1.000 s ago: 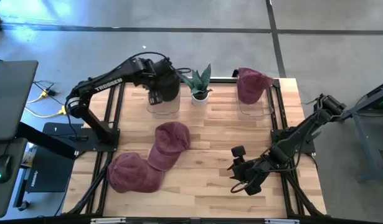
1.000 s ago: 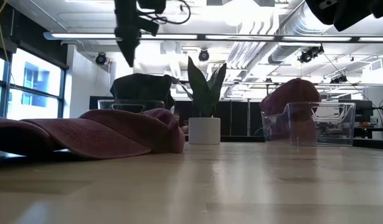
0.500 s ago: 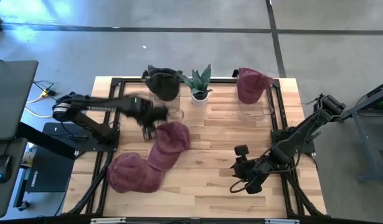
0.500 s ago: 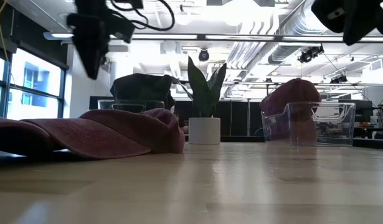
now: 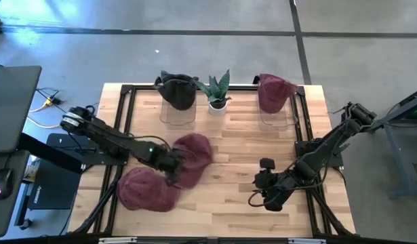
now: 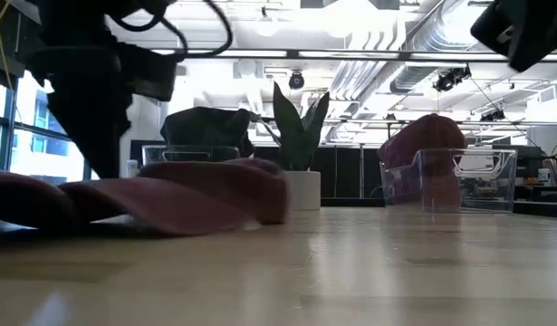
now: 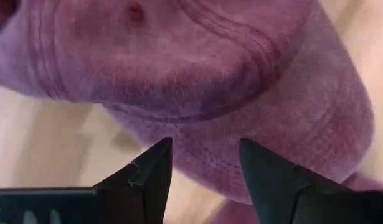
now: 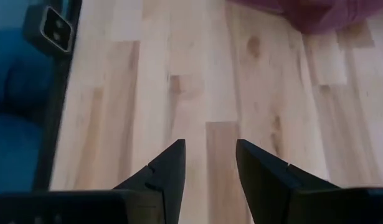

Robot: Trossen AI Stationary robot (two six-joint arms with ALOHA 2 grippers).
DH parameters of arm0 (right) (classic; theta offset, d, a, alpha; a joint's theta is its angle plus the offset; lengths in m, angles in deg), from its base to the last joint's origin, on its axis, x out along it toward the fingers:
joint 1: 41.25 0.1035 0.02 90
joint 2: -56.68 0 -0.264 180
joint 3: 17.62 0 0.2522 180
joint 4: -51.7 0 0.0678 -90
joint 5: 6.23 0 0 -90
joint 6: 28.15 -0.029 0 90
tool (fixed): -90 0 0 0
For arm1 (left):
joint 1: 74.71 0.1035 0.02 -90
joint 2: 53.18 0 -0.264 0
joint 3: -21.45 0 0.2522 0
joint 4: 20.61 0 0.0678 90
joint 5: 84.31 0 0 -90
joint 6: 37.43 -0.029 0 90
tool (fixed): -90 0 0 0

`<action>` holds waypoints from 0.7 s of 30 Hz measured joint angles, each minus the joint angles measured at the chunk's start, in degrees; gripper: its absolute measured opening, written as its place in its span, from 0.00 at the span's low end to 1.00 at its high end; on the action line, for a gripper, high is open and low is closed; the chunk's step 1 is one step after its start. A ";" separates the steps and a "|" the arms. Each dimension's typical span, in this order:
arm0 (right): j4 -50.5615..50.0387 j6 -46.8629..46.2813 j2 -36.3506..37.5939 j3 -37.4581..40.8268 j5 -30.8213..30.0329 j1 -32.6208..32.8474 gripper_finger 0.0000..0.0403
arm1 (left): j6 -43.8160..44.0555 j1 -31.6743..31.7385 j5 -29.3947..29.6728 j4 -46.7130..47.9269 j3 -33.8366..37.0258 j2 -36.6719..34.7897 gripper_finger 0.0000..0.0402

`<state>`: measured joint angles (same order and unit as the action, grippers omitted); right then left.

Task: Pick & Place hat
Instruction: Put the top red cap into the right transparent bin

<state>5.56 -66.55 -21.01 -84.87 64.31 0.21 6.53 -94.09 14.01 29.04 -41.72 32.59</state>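
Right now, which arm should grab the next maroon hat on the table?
Left. The left gripper hangs open right over the maroon hat; the right gripper sits over bare table, apart from it.

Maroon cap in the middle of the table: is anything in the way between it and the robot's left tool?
Nothing visible is. The left tool is open and already right at the maroon cap. In the left wrist view the cap's brim fills the space just past the fingertips, with nothing else between them.

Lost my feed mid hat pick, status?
Left claw open, low over maroon hat mid-table. Right claw open, above bare wood, idle. Nothing blocking.
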 joint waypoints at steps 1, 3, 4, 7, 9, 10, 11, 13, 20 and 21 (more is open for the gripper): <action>-0.01 -1.22 -0.15 0.00 -0.55 0.74 0.34 | 0.00 -0.21 0.17 -2.88 0.48 1.26 0.45; -0.37 -3.53 -0.38 0.04 -1.74 2.99 0.34 | 0.00 -0.20 0.31 -9.29 0.53 3.36 0.45; -0.23 -4.45 -0.60 0.05 -2.49 4.02 0.34 | 0.00 -0.18 0.41 -12.33 0.46 4.47 0.45; 0.07 -5.65 -0.76 0.05 -7.13 7.87 0.34 | -0.99 -0.13 0.54 -22.06 0.57 7.58 0.45; 0.40 -5.76 -1.04 0.04 -11.80 9.93 0.34 | -3.00 -0.13 0.44 -30.86 0.60 9.65 0.45; 0.52 -5.76 -1.09 0.04 -14.20 10.77 0.34 | -4.38 -0.13 0.16 -35.37 0.70 10.51 0.45; 0.51 -5.76 -1.11 0.05 -16.61 11.65 0.34 | -6.07 -0.13 -0.25 -39.69 0.89 11.31 0.45; 0.52 -6.53 -1.11 0.04 -21.63 12.46 0.34 | -10.46 -0.14 -2.19 -50.93 0.95 13.61 0.45; 0.27 -14.57 -4.35 0.04 -25.69 9.61 0.35 | -22.75 -0.15 -6.01 -62.32 -1.58 15.82 0.45; 0.27 -15.48 -5.31 0.04 -25.26 8.63 0.36 | -23.58 -0.15 -5.99 -61.01 -2.21 15.87 0.45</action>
<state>5.83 -82.03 -26.32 -84.83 39.05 8.83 -17.05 -94.24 8.02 -31.97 -43.93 48.46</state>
